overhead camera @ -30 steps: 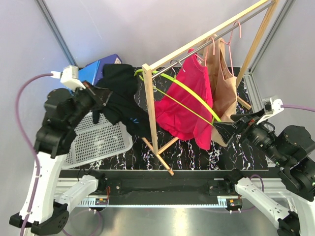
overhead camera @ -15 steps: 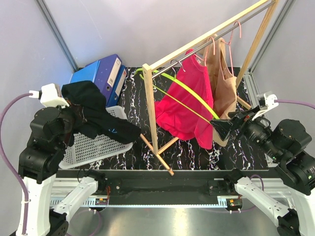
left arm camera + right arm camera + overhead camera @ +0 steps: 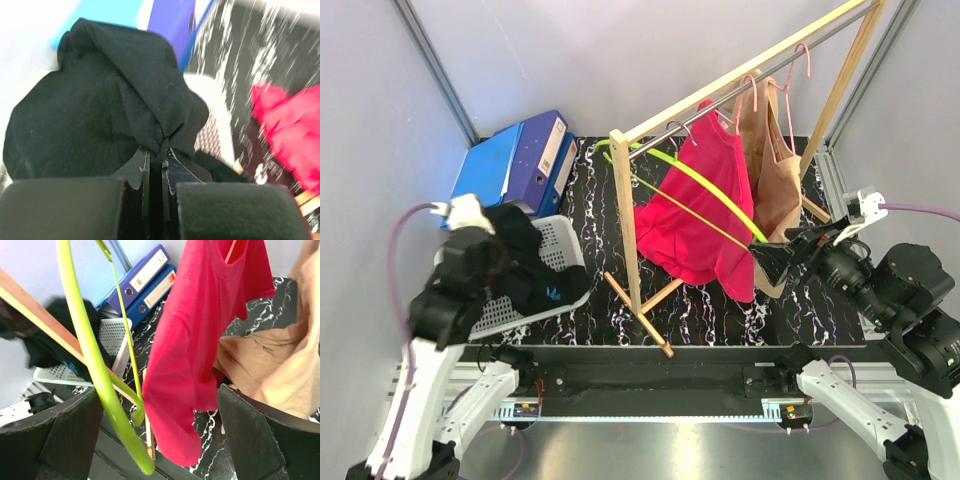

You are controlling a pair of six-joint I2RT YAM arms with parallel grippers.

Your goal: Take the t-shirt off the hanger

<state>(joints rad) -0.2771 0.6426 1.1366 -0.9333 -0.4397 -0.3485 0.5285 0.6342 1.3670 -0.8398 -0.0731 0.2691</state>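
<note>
Left claw (image 3: pixel 156 155) clamped on the black t-shirt (image 3: pixel 100 100), whose lower folds lie in the white basket (image 3: pixel 560 245), near left. Right claw (image 3: pixel 772 262) spread wide, empty, by the green hanger (image 3: pixel 95 370).

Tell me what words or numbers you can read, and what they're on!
No text here is readable.
White labels on the blue binders: too small and blurred to read.
Blue print on the black t-shirt: too small to read.
</note>
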